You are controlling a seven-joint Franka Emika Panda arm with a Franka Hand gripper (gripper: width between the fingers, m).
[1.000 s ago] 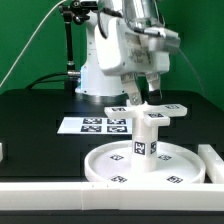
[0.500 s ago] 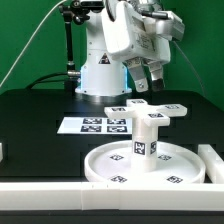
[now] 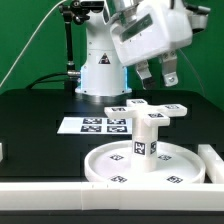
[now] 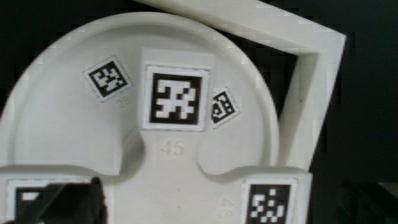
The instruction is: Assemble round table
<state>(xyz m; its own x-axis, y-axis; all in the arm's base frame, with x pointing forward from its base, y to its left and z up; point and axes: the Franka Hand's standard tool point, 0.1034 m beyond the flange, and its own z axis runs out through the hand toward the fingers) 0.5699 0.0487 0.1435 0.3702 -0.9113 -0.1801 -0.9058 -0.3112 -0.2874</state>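
Note:
In the exterior view the round table's rimmed disc [image 3: 112,160] lies flat near the front. The short thick cylinder leg [image 3: 146,137] stands upright on its middle. The cross-shaped piece [image 3: 147,108] sits on top of the leg. My gripper [image 3: 159,78] hangs tilted above and a little to the exterior view's right of the cross, open, with nothing between its fingers. The wrist view looks down on a tagged arm of the cross-shaped piece [image 4: 175,150] with the disc [image 4: 68,110] under it; my fingertips show at its bottom corners.
The marker board [image 3: 95,125] lies flat behind the disc on the black table. A long white bar [image 3: 60,196] runs along the front edge and up the exterior view's right side [image 3: 211,158]; the same bar [image 4: 317,80] shows beside the disc in the wrist view.
The gripper has risen off the cross-shaped piece, moved toward the exterior view's right and tilted. It stays open. The disc, leg and cross have not moved.

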